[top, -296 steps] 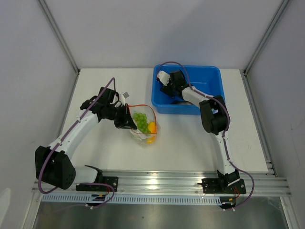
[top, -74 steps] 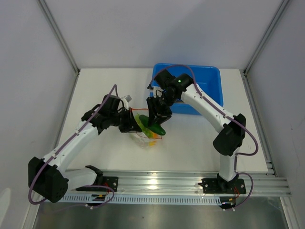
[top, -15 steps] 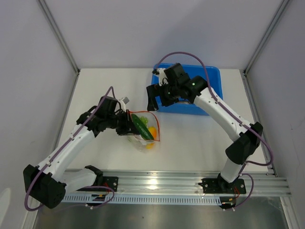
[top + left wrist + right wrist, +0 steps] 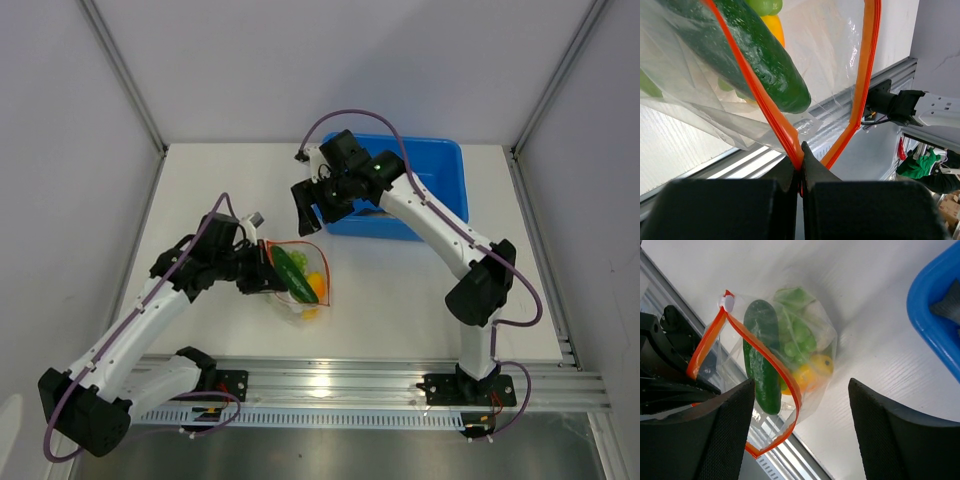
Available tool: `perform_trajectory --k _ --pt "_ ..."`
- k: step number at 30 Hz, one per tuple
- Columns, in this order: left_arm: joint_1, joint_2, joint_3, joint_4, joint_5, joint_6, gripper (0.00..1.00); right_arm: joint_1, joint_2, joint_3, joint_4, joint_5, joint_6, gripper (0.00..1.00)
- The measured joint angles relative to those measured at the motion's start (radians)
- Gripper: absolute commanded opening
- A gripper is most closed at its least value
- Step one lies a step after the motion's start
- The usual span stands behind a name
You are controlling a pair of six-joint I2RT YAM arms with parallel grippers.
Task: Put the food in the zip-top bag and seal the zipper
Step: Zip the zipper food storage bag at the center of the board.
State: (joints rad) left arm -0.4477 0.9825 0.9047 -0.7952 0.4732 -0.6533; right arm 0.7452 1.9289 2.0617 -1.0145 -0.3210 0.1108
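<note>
The clear zip-top bag (image 4: 308,290) hangs open from my left gripper (image 4: 263,274), which is shut on the orange-red zipper (image 4: 866,75) at one end of the mouth (image 4: 801,165). Inside lie the dark green cucumber (image 4: 290,272), the orange-yellow mango (image 4: 318,288) and the bright green pea-like cluster (image 4: 797,335). The cucumber (image 4: 755,55) slants across the mouth, its tip past the strip. I can faintly make out what is probably the cauliflower. My right gripper (image 4: 308,207) is open and empty, above and behind the bag (image 4: 825,335); in the right wrist view (image 4: 801,385) its fingers frame the bag.
The blue plastic bin (image 4: 455,150) stands at the back right, just behind my right gripper; its corner shows in the right wrist view (image 4: 935,300). The aluminium rail (image 4: 330,380) runs along the table's near edge, close in front of the bag.
The right gripper brought the cucumber to the bag, let it go and has risen back to the left, empty. The left gripper has drawn the bag slightly nearer and kept its grip.
</note>
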Motion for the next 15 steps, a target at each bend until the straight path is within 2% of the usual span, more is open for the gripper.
perform_trajectory --k 6,11,13,14,15 --pt "0.000 -0.003 0.000 -0.035 0.000 0.027 0.01 0.008 0.002 -0.052 -0.014 -0.032 -0.018 0.59" --pt "0.000 -0.003 0.012 -0.076 -0.001 0.059 0.01 0.045 -0.018 -0.159 -0.024 -0.038 -0.018 0.55" --pt "0.000 -0.003 0.013 -0.083 0.000 0.059 0.01 0.063 -0.034 -0.204 -0.024 -0.049 -0.016 0.46" --pt "0.000 -0.003 0.013 -0.082 0.001 0.058 0.01 0.072 -0.042 -0.222 -0.024 -0.055 -0.012 0.37" --pt "0.000 -0.003 0.013 -0.080 0.003 0.056 0.01 0.080 -0.048 -0.235 -0.026 -0.058 -0.011 0.16"
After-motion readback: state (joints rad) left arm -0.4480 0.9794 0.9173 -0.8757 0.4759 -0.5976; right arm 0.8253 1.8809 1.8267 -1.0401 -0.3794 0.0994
